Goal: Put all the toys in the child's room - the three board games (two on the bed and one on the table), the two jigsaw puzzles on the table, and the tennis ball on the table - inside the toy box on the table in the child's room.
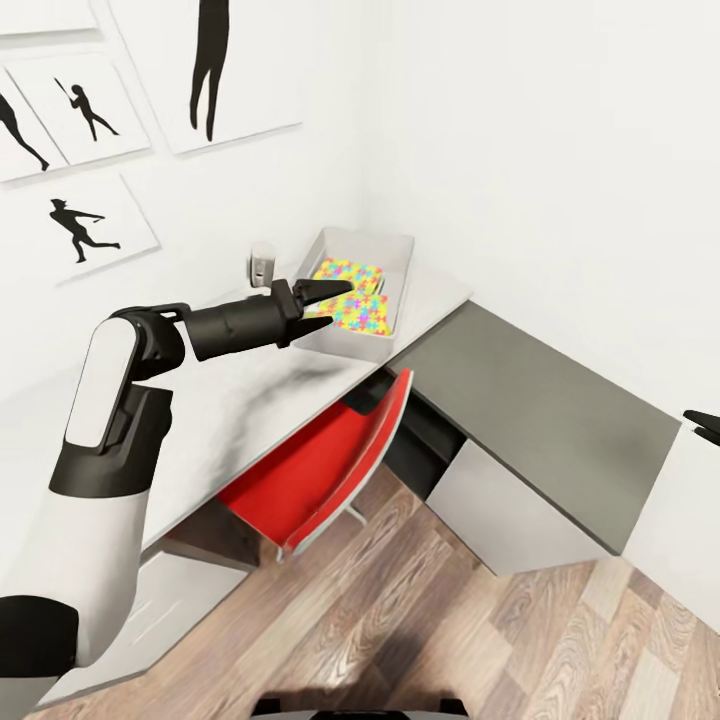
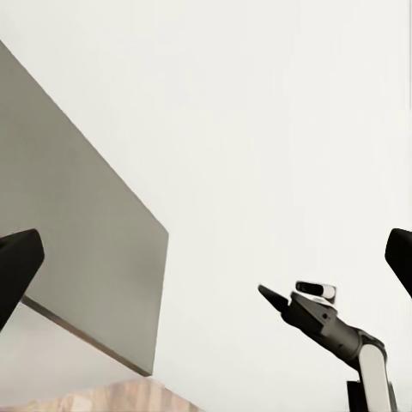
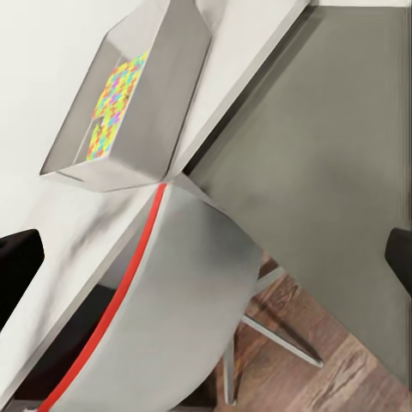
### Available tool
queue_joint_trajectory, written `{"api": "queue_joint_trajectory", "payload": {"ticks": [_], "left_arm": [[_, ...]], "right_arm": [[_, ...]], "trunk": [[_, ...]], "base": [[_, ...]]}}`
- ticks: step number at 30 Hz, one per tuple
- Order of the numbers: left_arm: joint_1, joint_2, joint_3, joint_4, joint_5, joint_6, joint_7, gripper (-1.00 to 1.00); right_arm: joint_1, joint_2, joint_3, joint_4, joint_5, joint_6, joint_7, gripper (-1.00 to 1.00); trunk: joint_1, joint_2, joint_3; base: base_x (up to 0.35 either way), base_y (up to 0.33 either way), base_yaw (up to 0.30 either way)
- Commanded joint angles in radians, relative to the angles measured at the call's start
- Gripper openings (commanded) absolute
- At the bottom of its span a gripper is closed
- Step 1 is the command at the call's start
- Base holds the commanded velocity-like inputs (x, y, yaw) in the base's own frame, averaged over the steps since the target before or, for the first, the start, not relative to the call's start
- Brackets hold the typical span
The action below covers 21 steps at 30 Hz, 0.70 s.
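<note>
The jigsaw puzzles (image 1: 352,297) lie flat inside the toy box (image 1: 405,262), upper centre of the head view, both squares overlapping on the tray's floor. The toy box sits on the pale end of the table (image 1: 230,400), near the wall corner. The left gripper (image 1: 330,290) hangs over the tray's near rim, just above the puzzles, its fingers wide apart with nothing between them. A red chair (image 1: 330,470) is tucked under the desk below. At the right edge, mid-height, the right gripper (image 1: 703,424) shows as a dark tip; I cannot tell how its jaws stand here.

In the left wrist view, dark fingertips (image 2: 17,262) sit at both side edges, wide apart and empty, against the white wall; the other arm (image 2: 330,326) appears lower right.

In the right wrist view, the fingertips (image 3: 19,257) also stand wide at both edges with nothing held. The toy box is upper left, the puzzles showing inside.

The puzzles look thin, light and fairly stiff; lying flat they offer little to pinch, so an edge would be the likely hold.
</note>
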Motion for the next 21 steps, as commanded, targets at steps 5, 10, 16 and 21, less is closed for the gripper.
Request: {"api": "queue_joint_trajectory", "payload": {"ticks": [5,10,16,21], "left_arm": [[0.000,-0.006,-0.007,-0.005,0.010,-0.001,0.010,1.00],[-0.001,-0.019,-0.013,-0.006,0.010,-0.001,0.013,1.00],[-0.002,-0.041,-0.023,-0.007,0.010,-0.002,0.017,1.00],[-0.004,-0.082,-0.095,-0.007,-0.008,-0.006,0.046,1.00]], "right_arm": [[-0.001,0.000,-0.001,0.000,0.006,0.005,0.006,1.00],[-0.001,0.000,-0.001,0.000,0.006,0.005,0.006,1.00],[-0.002,-0.006,0.001,0.000,0.007,0.005,-0.005,1.00],[-0.003,-0.008,0.005,0.000,0.005,0.005,-0.068,1.00]], "trunk": [[0.001,-0.002,0.007],[0.001,-0.002,0.015],[0.001,-0.002,0.024],[0.001,-0.002,0.032]], "base": [[-0.024,0.000,-0.120],[-0.008,0.000,-0.122],[-0.003,0.000,-0.123],[-0.001,0.000,-0.133]]}}
